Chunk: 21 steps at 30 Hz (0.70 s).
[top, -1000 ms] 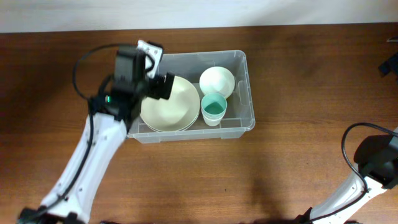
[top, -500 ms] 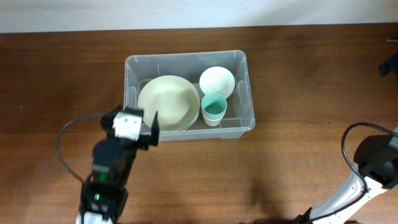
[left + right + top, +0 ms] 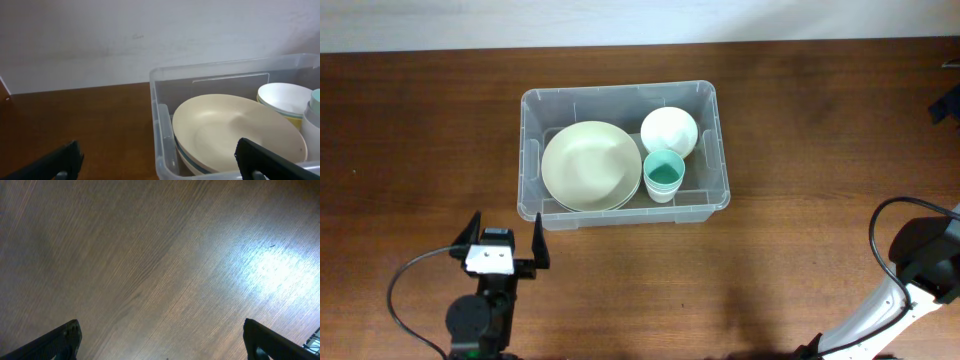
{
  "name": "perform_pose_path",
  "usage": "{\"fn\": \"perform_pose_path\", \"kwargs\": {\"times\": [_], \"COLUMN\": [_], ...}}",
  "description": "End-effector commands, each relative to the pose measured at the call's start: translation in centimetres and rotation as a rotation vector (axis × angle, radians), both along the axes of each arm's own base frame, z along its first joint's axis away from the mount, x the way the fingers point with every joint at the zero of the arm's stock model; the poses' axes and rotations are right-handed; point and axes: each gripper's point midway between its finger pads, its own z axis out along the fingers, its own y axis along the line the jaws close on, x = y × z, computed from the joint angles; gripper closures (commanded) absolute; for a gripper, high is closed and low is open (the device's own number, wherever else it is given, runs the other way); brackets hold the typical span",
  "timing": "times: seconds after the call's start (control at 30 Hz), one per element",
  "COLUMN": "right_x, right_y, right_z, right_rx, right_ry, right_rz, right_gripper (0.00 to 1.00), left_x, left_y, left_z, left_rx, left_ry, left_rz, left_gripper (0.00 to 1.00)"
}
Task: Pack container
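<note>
— Where's the container (image 3: 620, 90)?
— Mid-tabletop (image 3: 820, 120), toward the far edge. It holds three stacks, topped by a cream plate (image 3: 590, 165), a white bowl (image 3: 669, 130) and a teal cup (image 3: 664, 173).
— And the tools?
— Two, both spread wide and empty. The left tool (image 3: 508, 228) was over the plate a second ago; now it's back at the near side, clear of the container. The right tool (image 3: 161, 330) hangs above bare wood.

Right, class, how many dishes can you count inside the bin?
More than 3 in the bin, in three stacks topped by a cream plate on the left, a white bowl in the back right corner, a teal cup just in front of it. More may be stacked hidden under the plate.
</note>
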Motion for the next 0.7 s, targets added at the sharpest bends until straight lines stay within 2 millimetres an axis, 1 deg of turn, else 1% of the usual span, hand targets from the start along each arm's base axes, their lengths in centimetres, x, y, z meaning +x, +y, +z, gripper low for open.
{"fn": "perform_pose_path", "kwargs": {"times": [0.0, 0.2, 0.33, 0.67], "right_x": [-0.2, -0.2, -0.2, -0.2], "right_y": [0.0, 0.0, 0.0, 0.0], "right_z": [0.1, 0.0, 0.1, 0.1], "right_rx": [-0.007, -0.007, -0.007, -0.007], "right_ry": [0.007, 0.008, 0.007, 0.007], "right_rz": [-0.006, -0.006, -0.006, -0.006], "right_gripper": [0.01, 0.01, 0.01, 0.01], "left_x": [-0.6, -1.5, -1.6, -1.6], "left_y": [0.1, 1.0, 1.6, 1.6], "left_z": [-0.8, -1.5, -2.6, -2.6], "left_rx": [-0.013, -0.013, -0.015, -0.015], "left_ry": [-0.033, -0.016, 0.029, 0.028], "left_rz": [-0.001, 0.036, 0.059, 0.059], "left_gripper": [0.00, 0.01, 0.01, 0.01]}}
